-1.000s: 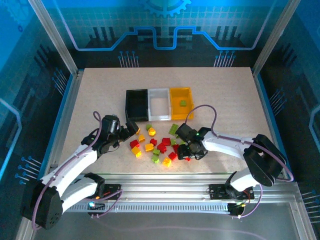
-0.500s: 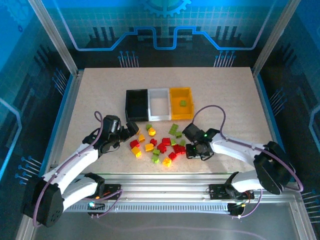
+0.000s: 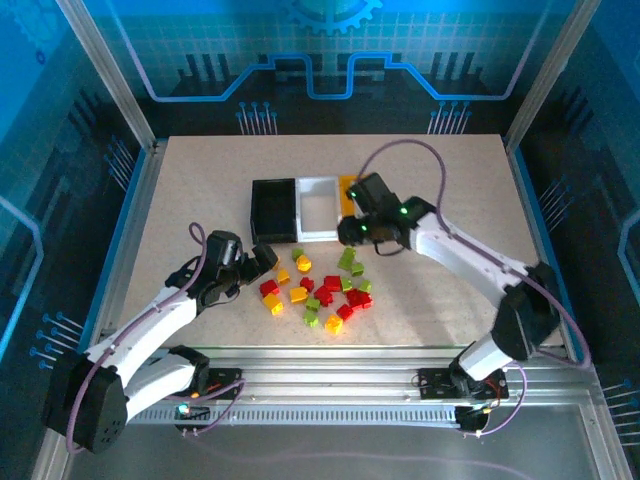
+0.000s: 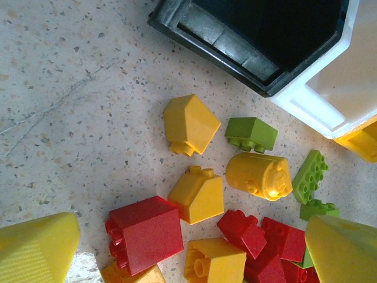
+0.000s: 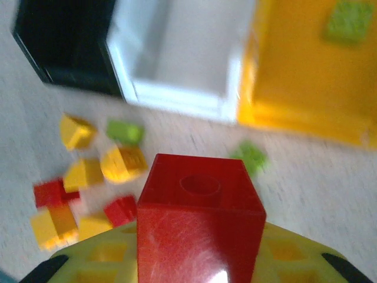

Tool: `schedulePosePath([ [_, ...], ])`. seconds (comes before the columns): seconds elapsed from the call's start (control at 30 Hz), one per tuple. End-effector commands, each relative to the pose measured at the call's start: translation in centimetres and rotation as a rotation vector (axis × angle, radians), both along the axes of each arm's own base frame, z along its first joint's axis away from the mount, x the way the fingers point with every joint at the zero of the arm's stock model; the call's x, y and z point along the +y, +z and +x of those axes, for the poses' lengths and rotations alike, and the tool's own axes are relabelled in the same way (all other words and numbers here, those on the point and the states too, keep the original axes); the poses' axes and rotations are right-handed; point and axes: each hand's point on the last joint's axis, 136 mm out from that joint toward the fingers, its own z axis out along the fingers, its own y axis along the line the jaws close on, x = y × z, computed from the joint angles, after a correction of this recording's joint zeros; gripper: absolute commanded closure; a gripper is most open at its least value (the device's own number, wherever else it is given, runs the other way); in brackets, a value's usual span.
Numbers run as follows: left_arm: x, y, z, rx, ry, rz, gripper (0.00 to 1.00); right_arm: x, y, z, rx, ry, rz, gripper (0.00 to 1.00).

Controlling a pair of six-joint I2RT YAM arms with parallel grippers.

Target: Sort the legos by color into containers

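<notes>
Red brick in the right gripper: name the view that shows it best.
Right wrist: the red brick sits large and sharp in the foreground, stud hole visible. In top external, the right gripper covers it near the white bin. Left wrist looks at loose legos instead.

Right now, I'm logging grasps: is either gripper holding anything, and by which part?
The right gripper pinches a red lego by its near end, leaving the far end free. The left gripper is open and empty.

This is a robot lab's enclosed test cell. Aluminium frame posts (image 3: 105,70) and blue circuit-patterned panels (image 3: 330,60) wall a speckled table (image 3: 450,180) from 9 through 12 to 3 o'clock. Two robot arms (image 3: 465,250) are bolted to a rail (image 3: 330,385) at 6 o'clock.
</notes>
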Motion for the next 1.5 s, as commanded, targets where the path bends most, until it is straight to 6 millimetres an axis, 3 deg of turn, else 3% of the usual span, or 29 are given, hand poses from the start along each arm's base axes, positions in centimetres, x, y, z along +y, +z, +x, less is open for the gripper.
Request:
schedulePosePath([
  [0.0,-0.3,1.2,-0.3,-0.005,-0.017,-0.024,0.01,2.3,-1.1,4.1,-0.016,0.008,-0.016,0.72],
  [0.13,-0.2,1.5,-0.7,-0.011,-0.019,-0.029,0.01,4.4,-3.3,8.1,0.008,-0.014,-0.038,0.73],
  [0.33,0.0,1.8,-0.9,-0.019,-0.020,-0.030,0.01,6.4,-6.1,11.1,0.048,-0.024,-0.064,0.69],
  [0.5,0.0,1.7,-0.9,-0.014,-0.019,-0.030,0.01,6.6,-7.1,12.0,0.064,-0.049,-0.076,0.43],
  [0.63,-0.1,1.7,-0.9,-0.016,-0.029,-0.027,0.01,6.8,-5.7,12.3,0.039,-0.049,-0.053,0.31],
  [0.73,-0.5,2.1,-0.8,-0.021,-0.066,-0.023,0.01,6.4,-4.2,12.1,0.019,-0.053,-0.043,0.29],
  [0.83,-0.7,1.7,-1.3,0.021,-0.105,0.019,0.09,6.0,-3.3,11.0,0.008,-0.053,-0.017,0.29],
  [1.17,-4.2,-4.1,-5.8,0.249,-0.261,0.156,0.14,2.9,-3.6,7.0,0.010,-0.080,0.041,0.28],
  [1.3,-4.1,-5.3,-5.8,0.269,-0.234,0.170,0.13,1.7,-3.8,6.4,0.012,-0.089,0.049,0.28],
  [1.47,-3.9,-5.9,-5.4,0.283,-0.219,0.195,0.21,0.6,-3.6,5.9,0.001,-0.102,0.058,0.28],
])
